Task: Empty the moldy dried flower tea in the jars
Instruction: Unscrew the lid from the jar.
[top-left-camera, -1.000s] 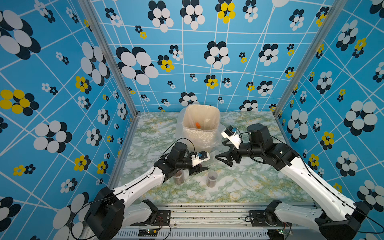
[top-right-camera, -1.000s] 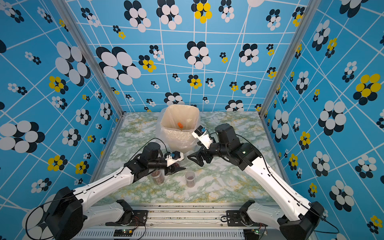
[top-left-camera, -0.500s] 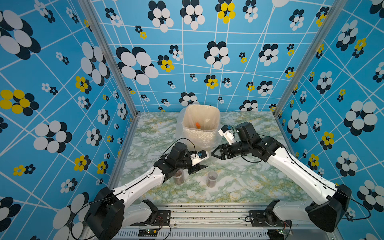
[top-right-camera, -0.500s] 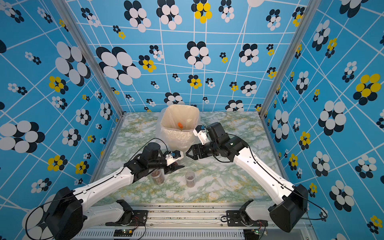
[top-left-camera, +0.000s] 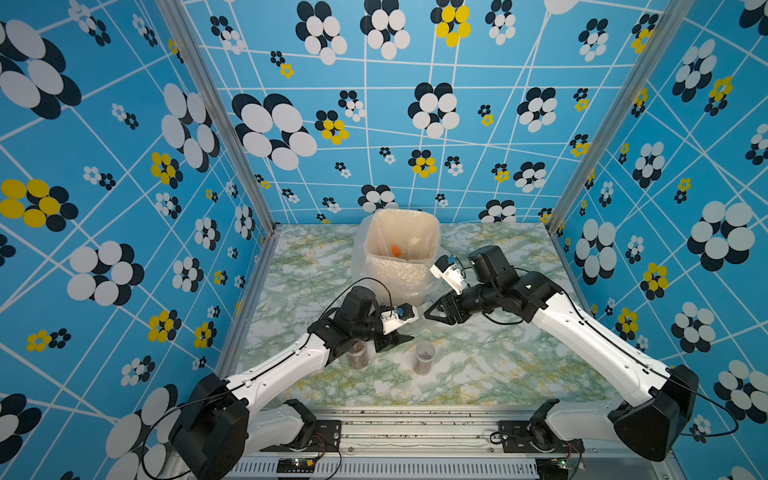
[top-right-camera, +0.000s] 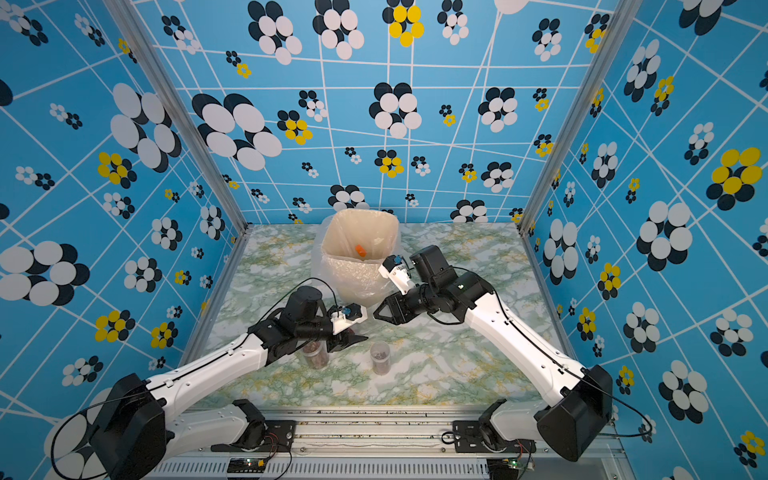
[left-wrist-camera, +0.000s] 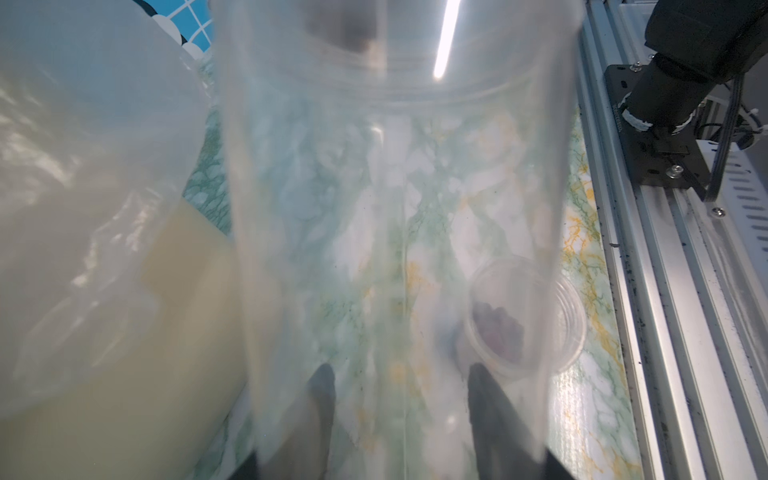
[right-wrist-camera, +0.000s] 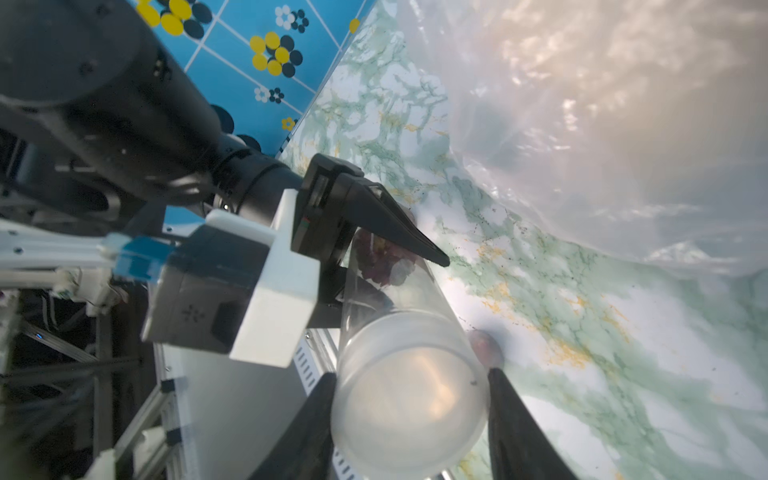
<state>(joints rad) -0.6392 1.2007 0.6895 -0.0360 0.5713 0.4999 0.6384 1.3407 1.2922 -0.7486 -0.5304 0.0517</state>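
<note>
By my reading the task is barely begun; none of the three jars looks emptied. The left jaws are clamped about half-open on the long jar (right-wrist-camera: 399, 316), which lies on its side in the air between the two arms; they grip it at the end away from its lid (right-wrist-camera: 409, 395). Its tea (right-wrist-camera: 382, 257), dark reddish buds, sits bunched right between those jaws' fingers (right-wrist-camera: 395, 232). The lid is on and points straight into the right jaws; these stand half-wide, one finger (right-wrist-camera: 511, 415) on each side of the lid, at or very near its rim; whether they press on it yet I cannot tell. The step in hand seems to be getting this lid off, one arm holding and the other pulling or twisting.

The other two jars stand upright on the counter (top-left-camera: 478, 365). The second jar (top-left-camera: 358, 355) is directly beneath the left jaws' wrist; the third jar (top-left-camera: 424, 358) is just below and beside the left jaws' tips. Both show brownish tea inside; whether their lids are on I cannot tell.

The bin (top-left-camera: 415, 237) stands beyond both pairs of jaws, nearest the right ones; only an orange piece (top-left-camera: 396, 249) shows in it, no tea. What is left, I judge, is nearly everything; this jar must be opened and tipped over the bin, then the same done for the two on the counter.
</note>
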